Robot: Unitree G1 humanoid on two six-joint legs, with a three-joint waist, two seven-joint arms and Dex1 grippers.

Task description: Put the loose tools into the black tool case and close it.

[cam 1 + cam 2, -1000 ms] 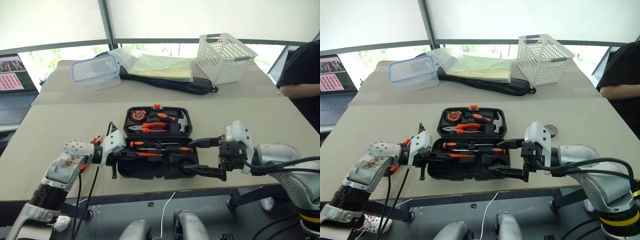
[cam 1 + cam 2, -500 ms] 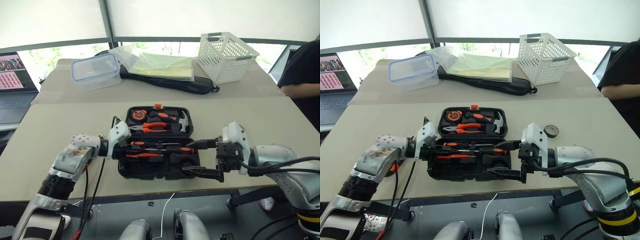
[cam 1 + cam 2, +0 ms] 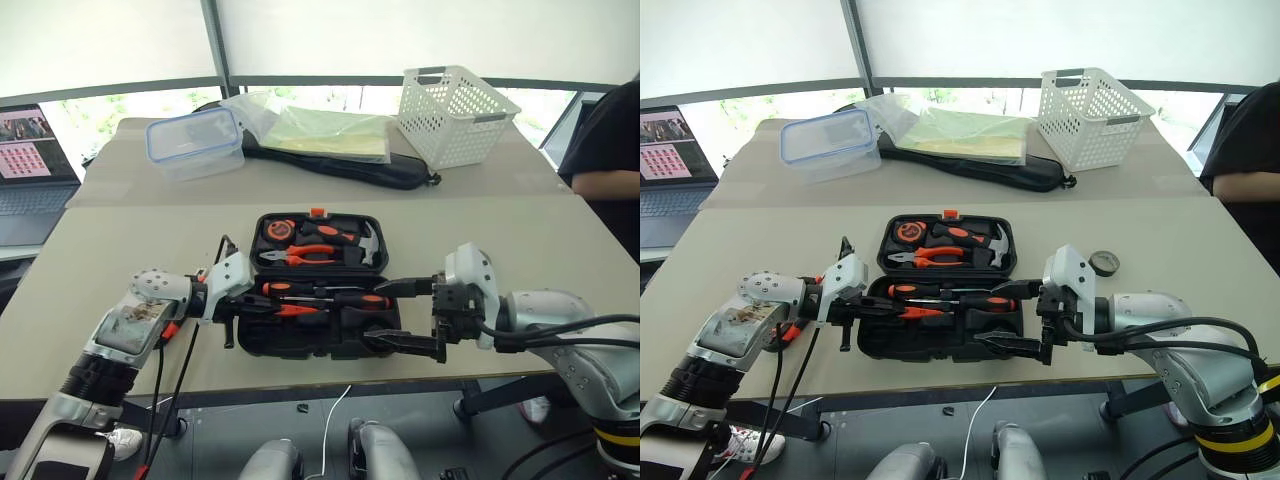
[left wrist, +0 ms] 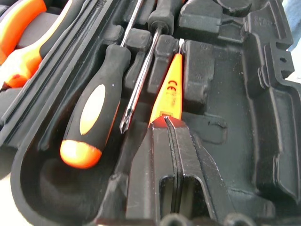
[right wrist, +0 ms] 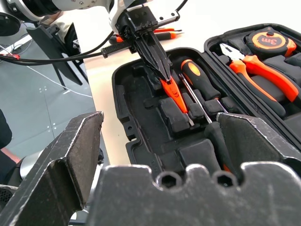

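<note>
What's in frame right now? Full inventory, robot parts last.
tool case: 1, black, open, near table edge
screwdrivers: 2, orange-black, in case
tester pen: 1, orange, in case, at left hand's tips
pliers: 1, orange, in lid
tape measure: 1, in lid
hammer: 1, in lid
tape roll: 1, dark, on table right of case
box: 1, clear, blue-rimmed, far left
basket: 1, white, far right
bag: 1, black, far side
laptop: 1, left
left hand: shut
right hand: open

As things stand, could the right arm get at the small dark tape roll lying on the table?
Probably yes. The small dark tape roll lies in the open on the beige table, just beyond the right gripper, whose jaws stand wide and empty; nothing lies between them.
</note>
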